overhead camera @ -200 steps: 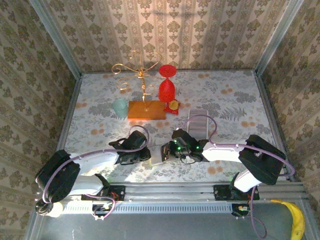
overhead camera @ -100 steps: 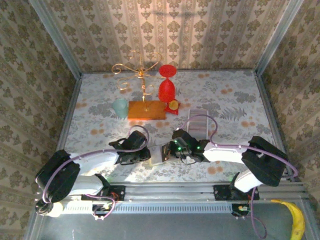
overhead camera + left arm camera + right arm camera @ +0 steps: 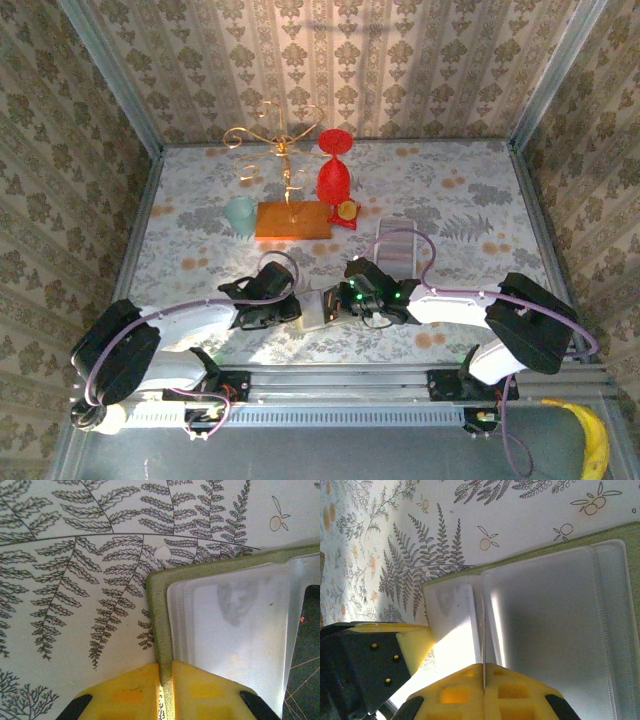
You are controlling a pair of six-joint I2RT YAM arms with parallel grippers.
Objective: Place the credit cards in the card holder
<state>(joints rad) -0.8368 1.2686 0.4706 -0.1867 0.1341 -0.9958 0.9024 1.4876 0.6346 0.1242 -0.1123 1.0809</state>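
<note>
Right elbow [image 3: 535, 325] drifted, left hand [image 3: 165, 674] clamps holder [image 3: 235, 630], right hand [image 3: 483, 677] pinches card [image 3: 483, 630]

Olive-green card holder [image 3: 158, 611], fern-patterned table [image 3: 75, 580]

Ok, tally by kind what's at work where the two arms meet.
grippers: 2, the left gripper and the right gripper
card holder: 1
credit card: 1, edge-on in the right gripper
total: 4

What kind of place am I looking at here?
Probably a staged robot test booth, not a home: beige patterned wallpaper panels in a bare aluminium frame, and two white robot arms mounted in front.
</note>
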